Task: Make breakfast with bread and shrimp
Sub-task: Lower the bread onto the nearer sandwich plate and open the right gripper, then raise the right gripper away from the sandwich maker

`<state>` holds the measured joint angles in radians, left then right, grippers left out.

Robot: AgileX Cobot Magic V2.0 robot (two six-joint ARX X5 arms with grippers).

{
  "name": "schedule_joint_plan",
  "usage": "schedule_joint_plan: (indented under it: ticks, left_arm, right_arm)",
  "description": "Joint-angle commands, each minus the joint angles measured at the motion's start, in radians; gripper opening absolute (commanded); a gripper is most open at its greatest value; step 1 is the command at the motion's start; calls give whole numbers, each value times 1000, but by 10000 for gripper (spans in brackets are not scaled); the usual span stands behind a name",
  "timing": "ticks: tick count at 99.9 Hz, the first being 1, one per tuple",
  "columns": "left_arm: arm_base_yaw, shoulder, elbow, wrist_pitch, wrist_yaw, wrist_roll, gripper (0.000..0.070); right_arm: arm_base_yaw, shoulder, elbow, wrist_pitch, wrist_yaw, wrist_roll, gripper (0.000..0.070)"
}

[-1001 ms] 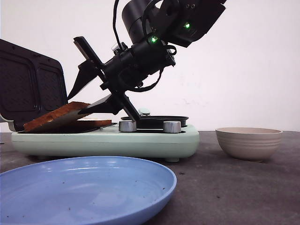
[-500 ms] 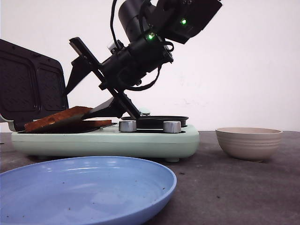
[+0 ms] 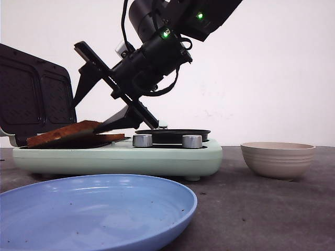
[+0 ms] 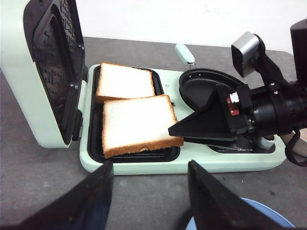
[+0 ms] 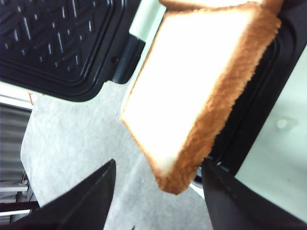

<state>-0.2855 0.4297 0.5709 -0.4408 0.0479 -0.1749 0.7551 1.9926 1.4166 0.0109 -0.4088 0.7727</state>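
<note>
Two slices of bread sit in the open sandwich maker (image 4: 57, 143). The far slice (image 4: 125, 81) lies flat in the dark grill tray. The near slice (image 4: 139, 125) overlaps it and tilts, one edge propped on the other slice and a corner reaching over the tray's front rim. In the front view the near slice (image 3: 65, 132) slopes up toward the right arm. No shrimp can be seen in any view; whether the tan bowl (image 3: 277, 158) holds any cannot be told.

The right fingers (image 3: 91, 107) are spread wide and hold nothing. In the front view the lower one (image 3: 118, 121) has its tip at or just under the raised edge of the tilted slice; whether it touches cannot be told. The left fingers (image 4: 148, 201) hang apart over the counter (image 4: 43, 177) in front of the machine, also empty.

The main risk, as I judge it, is the near slice. It rests crooked and partly over the rim, so a nudge from the lower right finger could drag it further out, slide it onto the counter, or flip it. If the lid (image 4: 53, 62) came down on slices stacked this way, it would likely press unevenly or not shut. Soft bread also dents or tears if pinched hard at a corner. The blue plate (image 3: 94, 209) in front stands near enough that a low sweep by either arm could knock it.
</note>
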Motion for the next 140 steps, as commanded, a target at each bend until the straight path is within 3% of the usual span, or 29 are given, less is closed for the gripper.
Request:
schedule_joint_plan:
  ticks: [1,68,114,140]
  left_arm:
    - [-3,0,2,10,-4,9,231]
    - [-3,0,2,10,-4,10,231]
    - [-3,0,2,10,-23,29,231]
    - [-3,0,2,11,-26,28,231]
  right_arm:
    - [18,27,26,2,16,-29,348]
    - [19,5,161,-199,66,-196,348]
    - [-60,-204,161,-399,268,-526,347]
    - [-117,-322,159,-478,340,-603,347]
